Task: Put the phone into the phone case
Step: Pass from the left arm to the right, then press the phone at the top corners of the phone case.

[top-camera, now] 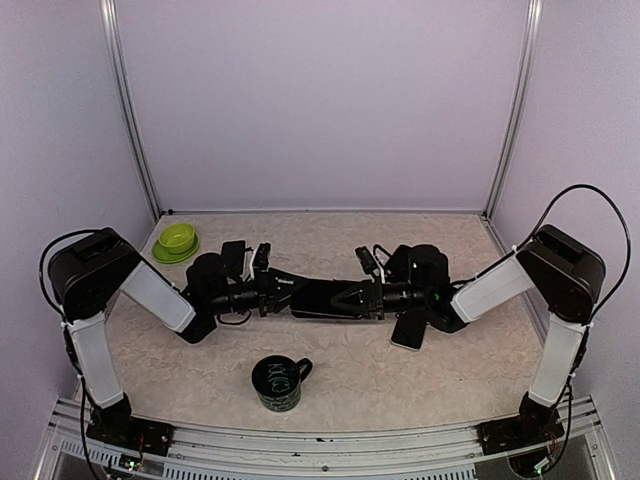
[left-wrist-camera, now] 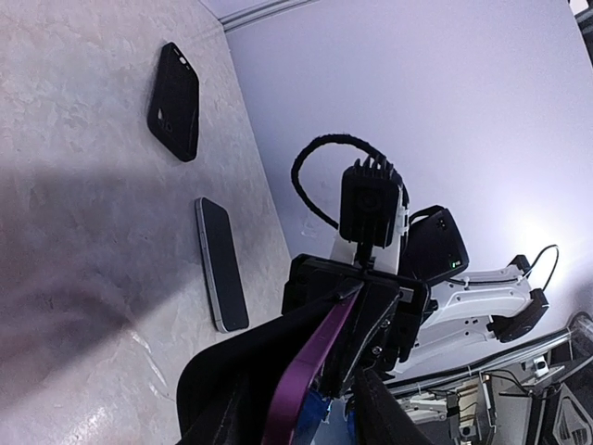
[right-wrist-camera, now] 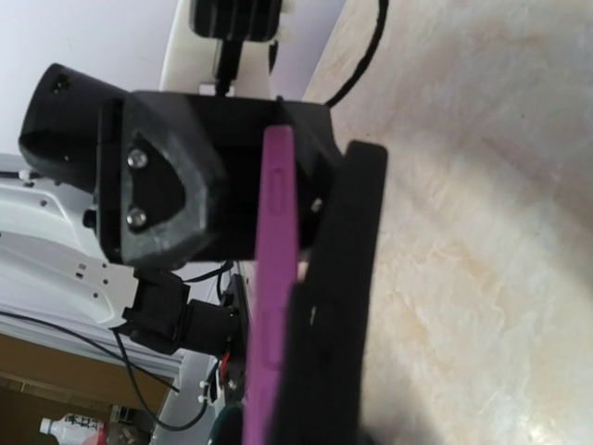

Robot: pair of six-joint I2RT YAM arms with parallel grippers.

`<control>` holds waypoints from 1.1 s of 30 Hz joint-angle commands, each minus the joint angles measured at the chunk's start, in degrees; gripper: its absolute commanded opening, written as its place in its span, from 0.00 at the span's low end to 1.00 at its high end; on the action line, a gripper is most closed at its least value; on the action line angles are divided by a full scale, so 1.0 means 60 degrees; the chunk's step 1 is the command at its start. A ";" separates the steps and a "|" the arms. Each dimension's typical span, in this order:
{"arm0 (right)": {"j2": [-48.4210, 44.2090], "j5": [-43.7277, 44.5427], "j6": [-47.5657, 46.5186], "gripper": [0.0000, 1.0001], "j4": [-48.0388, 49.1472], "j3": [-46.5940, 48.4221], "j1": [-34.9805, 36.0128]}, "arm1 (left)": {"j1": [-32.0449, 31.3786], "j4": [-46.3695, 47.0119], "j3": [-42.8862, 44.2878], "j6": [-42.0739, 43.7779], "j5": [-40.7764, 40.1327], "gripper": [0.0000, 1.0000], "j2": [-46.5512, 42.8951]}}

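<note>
A black phone case (right-wrist-camera: 275,250) with a purple-edged phone (right-wrist-camera: 347,250) lying flat against it hangs above the table between both arms (top-camera: 330,298). How deep the phone sits in the case I cannot tell. My right gripper (top-camera: 378,297) is shut on the right end of the pair (right-wrist-camera: 287,408). My left gripper (top-camera: 285,295) is at the other end, jaws parted, and a gap shows between one finger (left-wrist-camera: 394,417) and the phone's purple edge (left-wrist-camera: 310,366). The phone's black face (left-wrist-camera: 241,362) fills the lower left wrist view.
A second phone (top-camera: 410,332) with a silver rim lies on the table under the right arm (left-wrist-camera: 220,264). A black case (left-wrist-camera: 173,102) lies beyond it. A dark mug (top-camera: 278,383) stands near the front, and a green bowl (top-camera: 176,241) sits at the back left.
</note>
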 commanded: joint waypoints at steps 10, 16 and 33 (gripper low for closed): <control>-0.1110 -0.1056 -0.1368 0.05 -0.0034 0.0004 -0.0114 | 0.0226 -0.2420 -0.0364 0.1970 -0.0564 0.48 -0.1657; -0.1654 -0.1433 -0.2745 0.05 -0.1132 0.0126 -0.0106 | 0.0219 -0.2997 -0.0347 0.2681 -0.0238 0.59 -0.2178; -0.3603 -0.1436 -0.8401 0.06 -0.5509 0.0180 0.0123 | -0.0442 -0.4341 0.0148 0.4528 0.0833 0.72 -0.3091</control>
